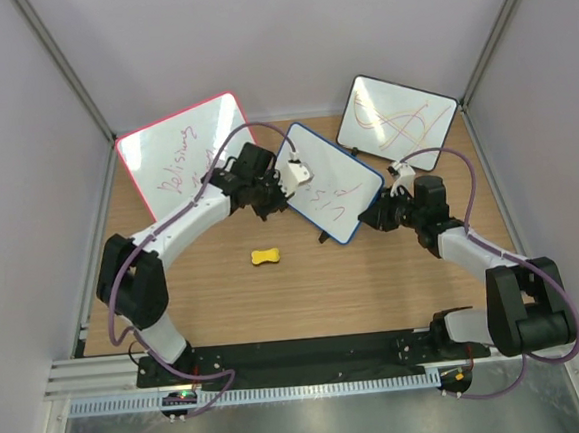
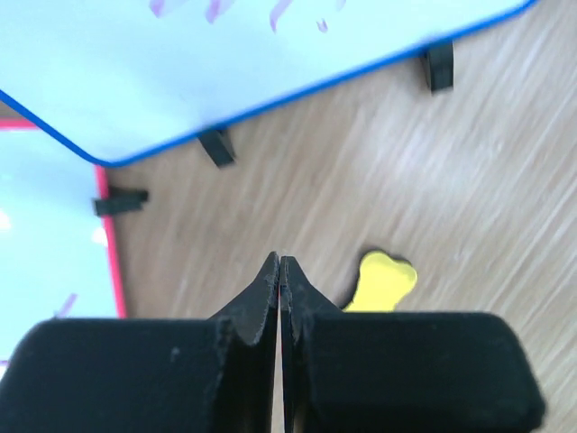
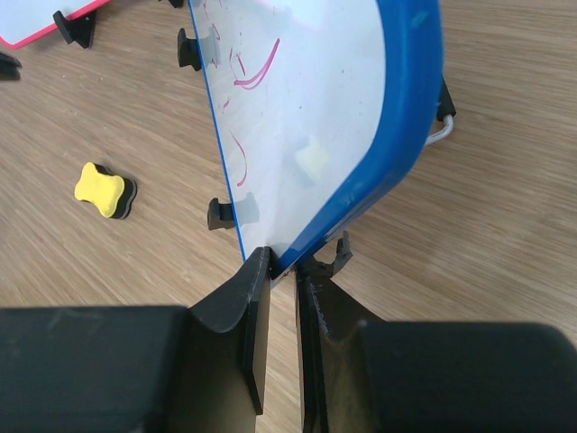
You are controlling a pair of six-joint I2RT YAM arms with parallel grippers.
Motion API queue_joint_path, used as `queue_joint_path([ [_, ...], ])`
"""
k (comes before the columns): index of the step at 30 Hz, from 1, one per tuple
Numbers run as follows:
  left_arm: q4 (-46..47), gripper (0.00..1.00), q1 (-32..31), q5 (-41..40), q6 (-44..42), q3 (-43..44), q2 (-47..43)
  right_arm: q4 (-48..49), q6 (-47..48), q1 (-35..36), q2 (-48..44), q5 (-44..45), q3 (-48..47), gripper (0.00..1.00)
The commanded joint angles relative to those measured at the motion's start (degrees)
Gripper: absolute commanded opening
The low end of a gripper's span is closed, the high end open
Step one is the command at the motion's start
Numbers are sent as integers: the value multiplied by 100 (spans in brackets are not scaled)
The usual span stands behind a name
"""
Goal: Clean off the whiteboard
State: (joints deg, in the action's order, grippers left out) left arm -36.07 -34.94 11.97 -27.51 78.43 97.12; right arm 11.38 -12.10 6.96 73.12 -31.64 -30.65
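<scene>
One whiteboard (image 1: 355, 176) bears illegible red handwriting (image 3: 257, 70).

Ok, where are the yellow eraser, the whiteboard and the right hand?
yellow eraser (image 1: 265, 257), top view, centre of its top.
whiteboard (image 1: 339, 184), top view, white writing face.
right hand (image 3: 284, 263), right wrist view, between the fingertips.

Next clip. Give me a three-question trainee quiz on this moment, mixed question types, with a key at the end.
1. True or false: the left claw is shut on the yellow eraser.
2. Which frame colour is the right claw clamping? A pink, B blue, C black.
3. Fill in: the eraser lies on the ____, touching no board.
Key: 1 false, that claw is shut on nothing. 2 B, it grips the whiteboard by its edge. 3 table.
</scene>
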Motion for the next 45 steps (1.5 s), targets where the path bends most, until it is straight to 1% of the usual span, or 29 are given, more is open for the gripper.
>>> queue_joint_path([
  [1,93,0,31,253,220,531,342,-170,322,95,62,131,-151,1],
  [2,-73,0,31,271,106,768,403,-188,331,95,53,140,-177,1],
  [3,-545,0,40,402,-182,822,482,-197,340,95,36,132,-178,1],
  [4,-706,22,75,464,-333,823,466,-197,340,104,27,132,-178,1],
  [7,-972,65,110,640,-773,297,195,-197,348,121,35,158,-186,1],
  [8,-928,72,110,640,-852,-183,71,-197,348,121,35,167,-195,1],
  [9,-823,75,101,623,-1053,-414,-26,-215,348,121,53,149,-195,1],
  [10,-787,83,110,605,-1125,-617,-183,-215,340,121,53,149,-195,1],
  [12,-717,87,110,570,-1213,-1056,-246,-215,348,130,53,158,-195,1],
  [14,-682,90,110,500,-1283,-1207,-238,-232,348,139,44,167,-195,1],
  [17,-419,90,136,412,-1266,-1400,-150,-259,340,148,18,176,-195,1],
  [19,-225,89,136,368,-1214,-1489,-106,-267,340,156,18,167,-204,1],
  [23,-23,86,136,394,-1108,-1419,70,-276,357,156,18,175,-213,1],
  [29,-31,80,136,517,-1108,-1217,333,-285,366,165,71,167,-222,1],
  [33,-119,75,136,579,-1117,-1146,422,-268,366,156,62,176,-222,1],
  [36,-163,66,136,596,-1064,-1076,457,-250,366,165,106,176,-222,1],
  [38,-233,63,136,684,-1090,-1058,448,-250,349,165,123,167,-230,1],
  [39,-242,56,136,719,-1099,-1050,439,-250,357,174,123,167,-222,1],
  [42,-304,50,136,781,-1125,-1067,430,-250,366,174,106,193,-222,1],
  [44,-347,50,136,781,-1195,-1111,457,-259,375,174,97,202,-222,1],
  [45,-356,52,136,772,-1213,-1120,483,-259,375,165,80,202,-222,1],
])
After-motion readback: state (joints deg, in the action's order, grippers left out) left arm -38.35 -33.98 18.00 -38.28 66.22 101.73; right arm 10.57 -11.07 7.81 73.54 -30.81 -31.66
